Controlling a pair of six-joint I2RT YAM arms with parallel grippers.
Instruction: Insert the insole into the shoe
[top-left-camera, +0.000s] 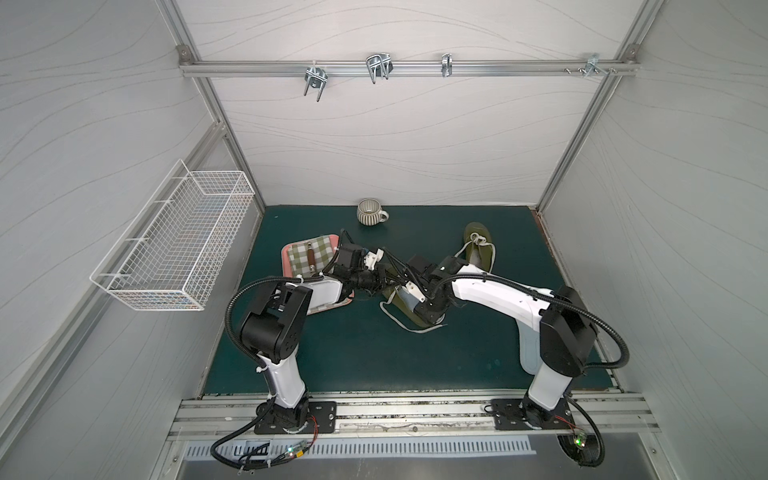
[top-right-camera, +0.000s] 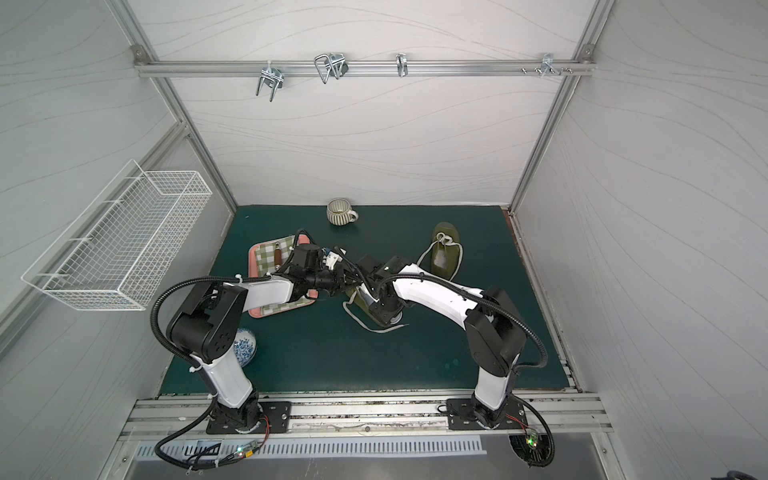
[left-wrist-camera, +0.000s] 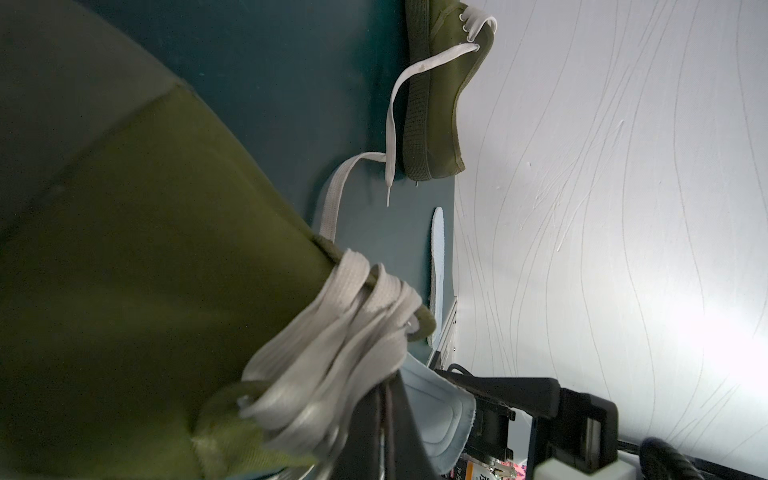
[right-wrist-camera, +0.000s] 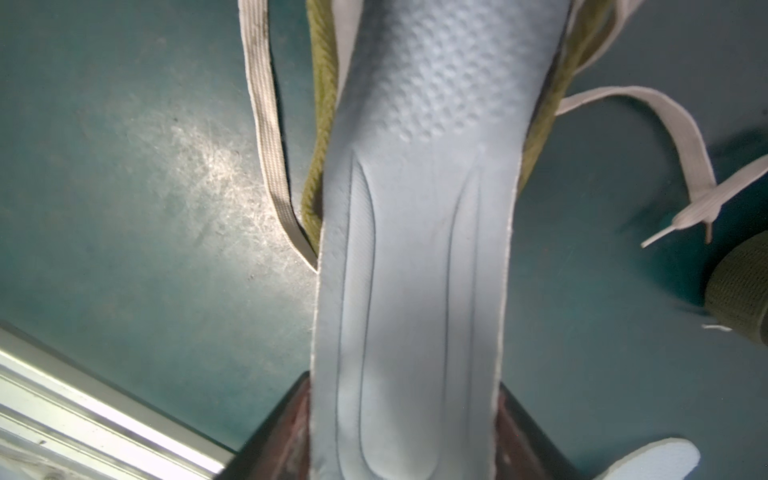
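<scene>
Green table (top-left-camera: 353, 357) seen from above, w/ two robot arms meeting near its ctr over an olive shoe (top-left-camera: 399, 300) that lies on the table.

The L tool (left-wrist-camera: 388, 399) is closed tight. In the L wrist view we see its dark tips right at the shoe's bunched white laces (left-wrist-camera: 332, 345) and the rim of the opening, pinching the shoe there.

The pale blue insole (right-wrist-camera: 415, 249) is partway in the shoe. Its front part lies btwn the shoe's olive sides. Its heel end sticks out, off the table, at the R tool (right-wrist-camera: 405, 399). That tool's fingers (right-wrist-camera: 291, 424) stand fairly wide, one at each long edge of the heel end. We can't tell if they press the insole or only flank it.

Elsewhere on the table:
- A second shoe (top-left-camera: 478, 249) sits far R, well apart, laces loose.
- A second insole (top-left-camera: 528, 353) lies flat beside the R arm, near the R edge.
- A striped mug (top-left-camera: 371, 212) stands near the back wall.
- A pink tray (top-left-camera: 284, 254) w/ a checked cloth (top-left-camera: 309, 255) is partly under the L arm.
- A blue-and-white jar (top-right-camera: 246, 347) shows in a top view, near the L arm's base.

A white wire basket (top-left-camera: 174, 241) hangs on the L wall.
</scene>
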